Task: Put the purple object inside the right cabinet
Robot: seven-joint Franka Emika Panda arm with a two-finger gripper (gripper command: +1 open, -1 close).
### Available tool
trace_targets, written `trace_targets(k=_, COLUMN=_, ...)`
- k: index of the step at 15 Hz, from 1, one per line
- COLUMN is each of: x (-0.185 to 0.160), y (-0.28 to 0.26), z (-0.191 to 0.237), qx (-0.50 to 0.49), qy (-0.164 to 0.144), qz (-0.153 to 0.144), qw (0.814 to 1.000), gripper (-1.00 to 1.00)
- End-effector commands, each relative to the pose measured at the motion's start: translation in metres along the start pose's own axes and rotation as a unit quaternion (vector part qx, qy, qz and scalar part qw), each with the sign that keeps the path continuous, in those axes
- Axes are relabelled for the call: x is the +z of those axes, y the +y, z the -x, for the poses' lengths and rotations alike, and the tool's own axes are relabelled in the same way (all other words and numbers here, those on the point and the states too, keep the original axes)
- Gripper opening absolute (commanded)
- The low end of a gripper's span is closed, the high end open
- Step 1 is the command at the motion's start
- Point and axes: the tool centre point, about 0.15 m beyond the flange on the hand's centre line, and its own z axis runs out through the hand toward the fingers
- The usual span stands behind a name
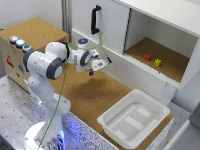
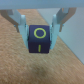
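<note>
The end effector (image 1: 92, 70) hung above the cork-topped counter (image 1: 95, 95), near the middle of the exterior view, below the white cabinet front with its black handle (image 1: 95, 19). In the wrist view its two pale fingers (image 2: 20, 23) stood on either side of the purple object (image 2: 40, 39), a dark cube with yellow marks on its near face, a ring above a short bar. The fingers were closed partway onto the cube's sides and appeared to touch it, so the cube was held between them, clear of the blurred cork beneath. In the exterior view the cube showed only as a small dark speck at the fingertips, too small to make out. The right cabinet (image 1: 165, 55) stood open toward the exterior view's right, well apart from the end effector; on its cork floor lay a red cube (image 1: 147, 57) and, just beside it to the exterior view's right, a yellow-green cube (image 1: 158, 62), the two not touching. A shallow white tub (image 1: 135, 118) sat on the counter in front of the cabinet, toward the exterior view's lower right. At the exterior view's left was a cork-topped box (image 1: 32, 35) carrying three round buttons (image 1: 20, 43) along its near edge.
</note>
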Motion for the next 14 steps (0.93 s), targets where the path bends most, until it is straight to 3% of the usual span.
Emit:
trace_targets(k=1, x=-0.043, y=0.059, z=0.083, qx=0.137, qy=0.014, qz=-0.012, qw=0.99, gripper=-1.0)
trace_targets(k=8, x=-0.058, y=0.163, z=0.208, qx=0.306, qy=-0.004, qz=0.057, qw=0.95, gripper=-1.0)
trace_targets(k=12, x=-0.075, y=0.236, z=0.258, qx=0.381, qy=0.012, qz=0.085, qw=0.921, gripper=-1.0)
trace_targets(k=14, x=-0.079, y=0.269, z=0.264, qx=0.411, qy=0.021, qz=0.096, qw=0.906, gripper=-1.0)
